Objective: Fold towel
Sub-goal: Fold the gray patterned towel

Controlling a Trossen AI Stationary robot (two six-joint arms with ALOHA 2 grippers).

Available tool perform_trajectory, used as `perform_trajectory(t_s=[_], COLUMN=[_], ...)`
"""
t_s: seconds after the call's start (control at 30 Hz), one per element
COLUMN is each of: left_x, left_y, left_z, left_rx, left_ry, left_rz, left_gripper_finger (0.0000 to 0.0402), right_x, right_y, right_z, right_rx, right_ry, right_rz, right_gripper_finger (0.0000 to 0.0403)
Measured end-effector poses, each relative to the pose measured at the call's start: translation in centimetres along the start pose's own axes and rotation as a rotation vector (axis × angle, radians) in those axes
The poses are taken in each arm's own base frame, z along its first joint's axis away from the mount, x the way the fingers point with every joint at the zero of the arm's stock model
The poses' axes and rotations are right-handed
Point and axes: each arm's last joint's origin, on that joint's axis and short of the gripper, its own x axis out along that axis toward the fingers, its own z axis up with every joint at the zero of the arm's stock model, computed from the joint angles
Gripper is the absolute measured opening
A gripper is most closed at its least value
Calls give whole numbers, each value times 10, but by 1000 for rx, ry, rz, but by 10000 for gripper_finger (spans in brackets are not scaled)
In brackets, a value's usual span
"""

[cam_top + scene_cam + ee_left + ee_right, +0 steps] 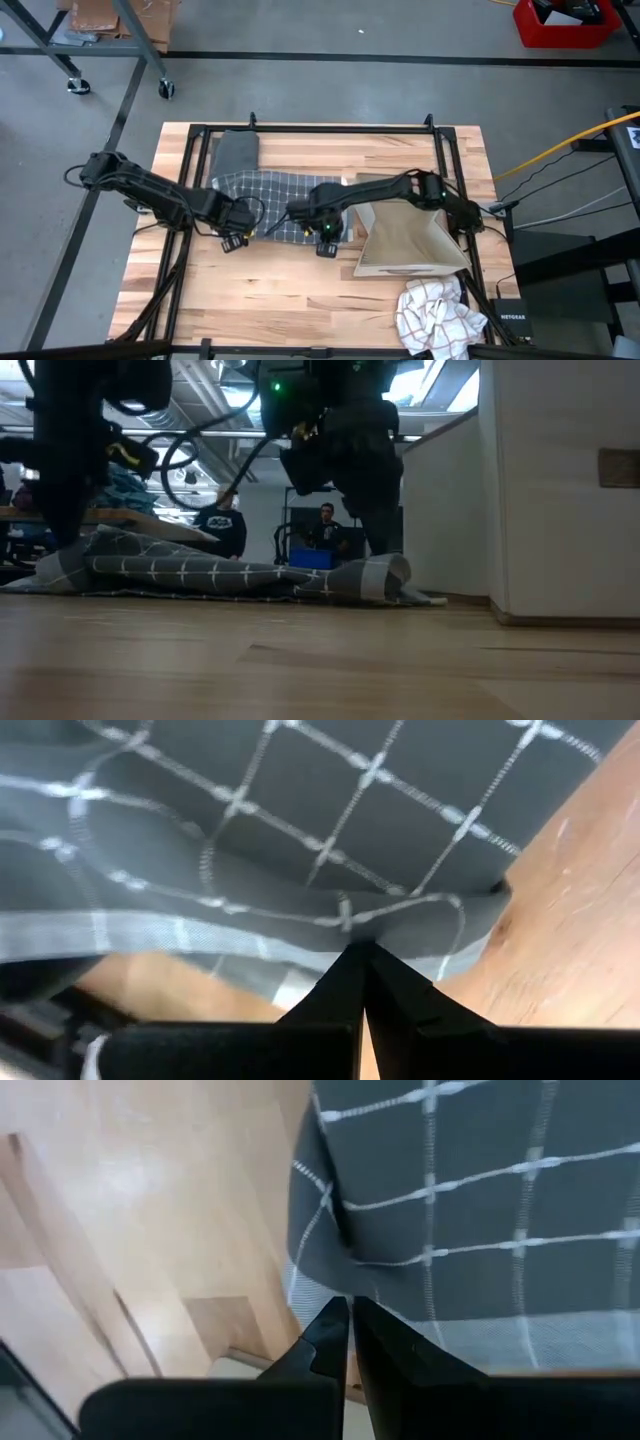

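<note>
- Take the checked grey towel [283, 205] as your landmark: it lies rumpled across the middle of the wooden table [300, 290], part of it rolled into a low ridge that you can see in the low view [230, 575].
- Your left gripper [243, 228] sits at the towel's left front corner. In the left wrist view its two dark fingers [335, 995] are pressed together with the towel's hem caught right at their tips, so it is clamped on the towel's edge.
- Your right gripper [322, 232] sits at the towel's right front corner. In the right wrist view its fingers [325, 1342] stand nearly together with only a thin gap, and the pale hem of the towel [450, 1250] meets their tips; it is pinching the towel there.
- Both grippers are low, down at the cloth, near the table surface.
- A plain grey cloth [236, 152] lies just behind the towel's left end, touching or overlapping it.
- An open beige storage box stands just to the right of the towel, beside the right gripper.
- A white checked cloth [436, 312] lies crumpled well to the front and right of the towel, at the table's corner.
- Beyond the towel, in the room behind the table, you can see two people [220, 520] in the low view.
</note>
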Motion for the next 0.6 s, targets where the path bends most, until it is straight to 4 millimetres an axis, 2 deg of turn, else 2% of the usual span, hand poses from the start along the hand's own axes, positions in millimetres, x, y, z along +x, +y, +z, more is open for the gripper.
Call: perform_trajectory(t_s=[0.4,0.6], left_x=[41,38], left_y=[15,15], left_z=[-34,-38], left_rx=[-28,-65], left_ry=[187,259], left_rz=[78,17], left_gripper_finger=[2,1], right_x=[44,48], right_y=[-11,-14], right_z=[11,5], right_rx=[35,63], right_ry=[111,199], right_rz=[-8,-19], right_gripper_finger=[26,26])
